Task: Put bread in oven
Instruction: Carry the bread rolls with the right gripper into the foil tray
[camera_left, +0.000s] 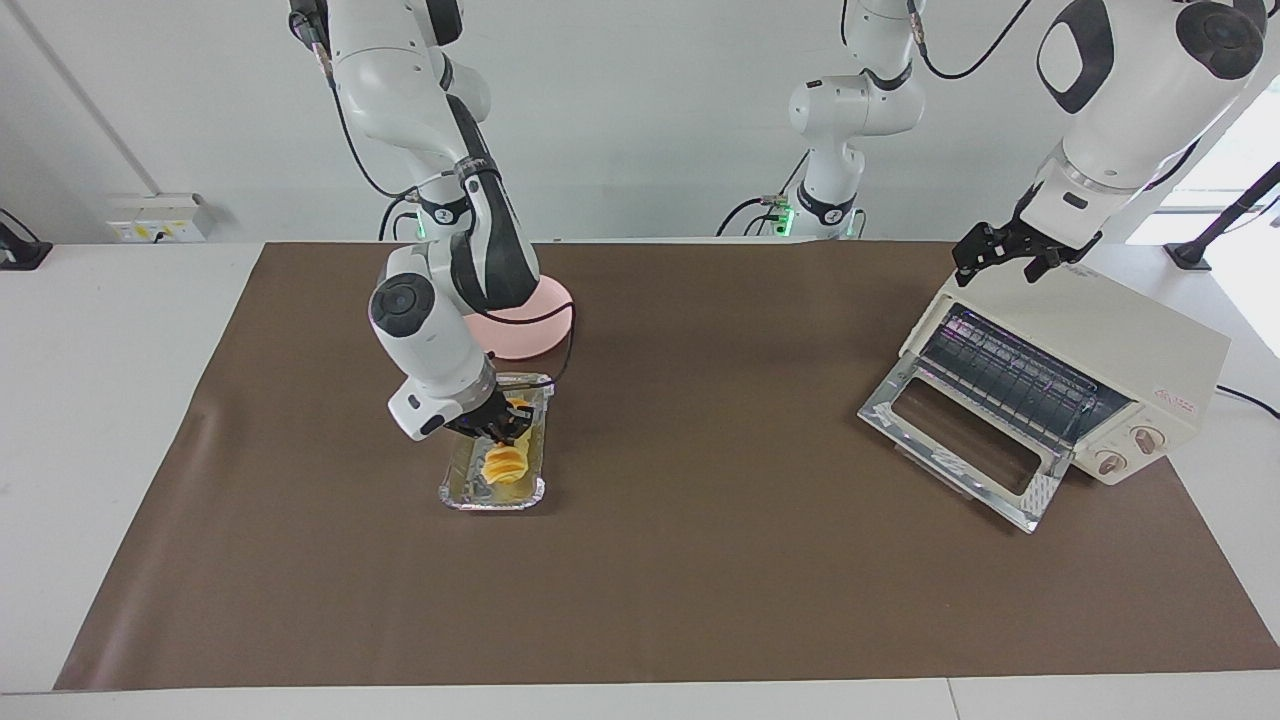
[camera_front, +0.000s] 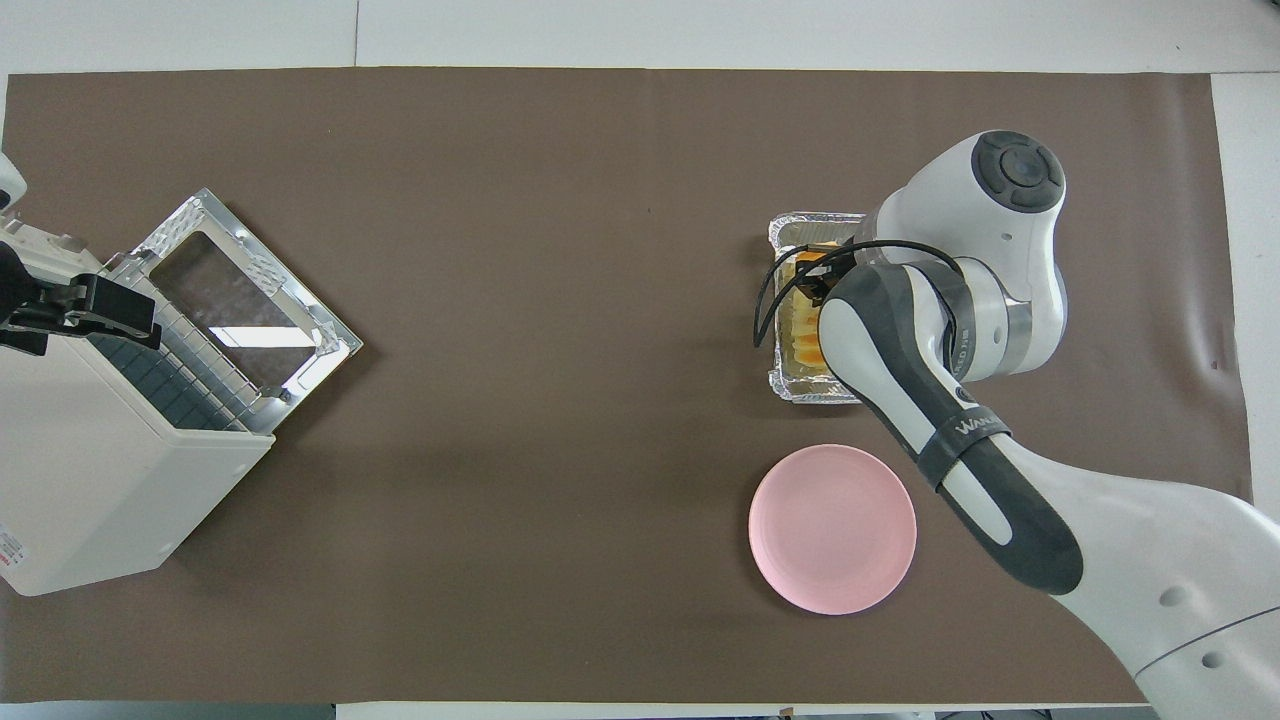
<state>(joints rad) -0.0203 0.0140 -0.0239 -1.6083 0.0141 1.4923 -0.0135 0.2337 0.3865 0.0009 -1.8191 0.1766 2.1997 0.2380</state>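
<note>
Right arm (camera_left: 440, 330) bends steeply down, its jaws clamped tight; left arm (camera_left: 1120, 110) waits raised, jaws spread wide

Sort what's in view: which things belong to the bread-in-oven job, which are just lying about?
Job:
- bread, held by the right gripper low in the foil tray
- oven, door down, at the left arm's end of the table
- left gripper, open, waiting over the oven's top

Lying about:
- pink plate, empty, nearer the robots than the tray
- brown mat

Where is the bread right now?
In the foil tray toward the right arm's end, farther from the robots than the pink plate; the right hand grips the bread.
</note>
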